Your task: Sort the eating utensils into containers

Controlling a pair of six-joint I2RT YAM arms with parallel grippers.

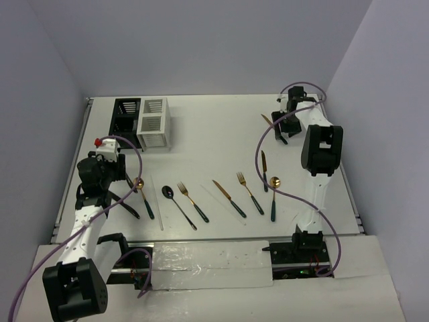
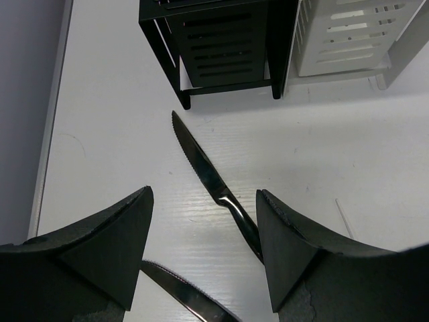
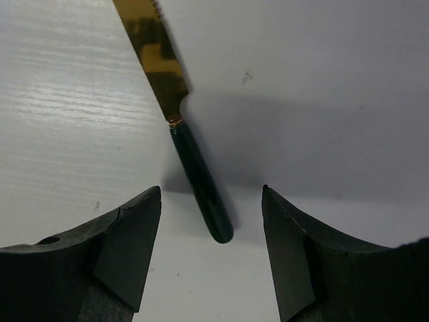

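Note:
The black caddy [image 1: 126,119] and the white caddy [image 1: 154,123] stand joined at the back left. Both show in the left wrist view, black [image 2: 221,47] and white [image 2: 348,37]. My left gripper [image 1: 123,181] [image 2: 203,201] is open well above the table. A black knife [image 2: 211,176] lies between its fingers and points at the black caddy. A second black knife [image 2: 181,292] lies lower left. My right gripper [image 1: 280,127] [image 3: 211,194] is open at the back right. It straddles the green handle end of a gold-bladed knife [image 3: 194,168].
A row of utensils lies across the near middle: a gold spoon [image 1: 143,196], a black spoon [image 1: 177,204], a gold fork [image 1: 193,201], a gold knife [image 1: 229,198], another fork [image 1: 249,192], a knife [image 1: 264,161] and a spoon [image 1: 274,196]. A thin white stick [image 1: 156,202] lies among them.

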